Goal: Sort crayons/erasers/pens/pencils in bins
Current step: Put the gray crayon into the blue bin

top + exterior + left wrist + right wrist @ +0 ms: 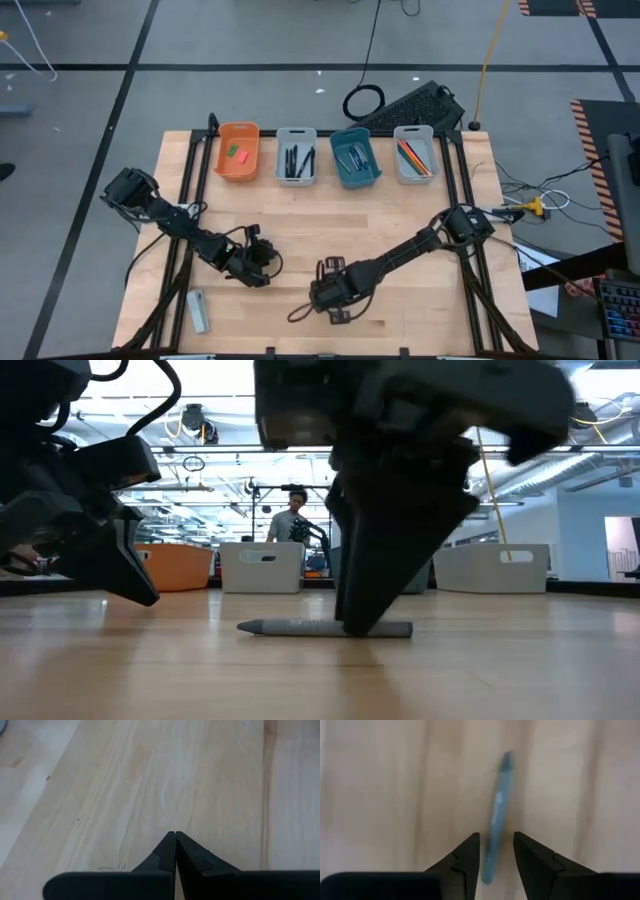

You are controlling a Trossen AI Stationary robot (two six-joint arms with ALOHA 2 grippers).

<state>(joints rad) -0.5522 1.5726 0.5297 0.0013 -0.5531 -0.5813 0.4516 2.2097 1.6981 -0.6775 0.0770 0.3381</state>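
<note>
Two fingers of your right gripper (495, 852) straddle the slim grey crayon (498, 815) lying on the wooden counter (380, 795), slightly open, gripping nothing; your left gripper (175, 840) is closed, empty.

A pale butcher-block desk (400, 220) with a black frame stands on a grey floor (90, 110) crossed by dark tape lines. Behind the desk lie a black keyboard (415, 103) and a coiled black cable (363, 102); a yellow cord (492, 50) hangs down from above. Striped hazard tape (592, 130) marks the floor on one side. Seen level across the desk, the room is an open workshop — white ceiling, long bright lights (230, 405), exposed pipes — with a person (292, 518) far back.
</note>
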